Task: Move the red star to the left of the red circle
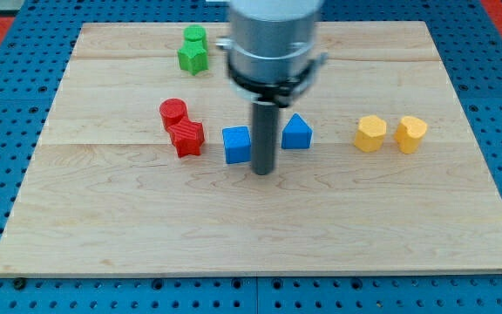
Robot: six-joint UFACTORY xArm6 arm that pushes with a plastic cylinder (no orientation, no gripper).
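Red star (186, 139) lying at board's left-centre, touching red circle (173, 112) just above-left of it. My tip (262, 171), bare rod holding nothing, resting just right of blue cube (236, 145), below-left of blue triangle (296, 132). Green blocks (193, 51) sitting near the view's top; yellow blocks (390, 133) sitting toward the view's right.

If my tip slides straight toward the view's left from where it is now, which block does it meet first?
Most likely the blue cube: my tip stands just to its right, near its lower edge, so it may only clip it. Beyond it lies the red star.
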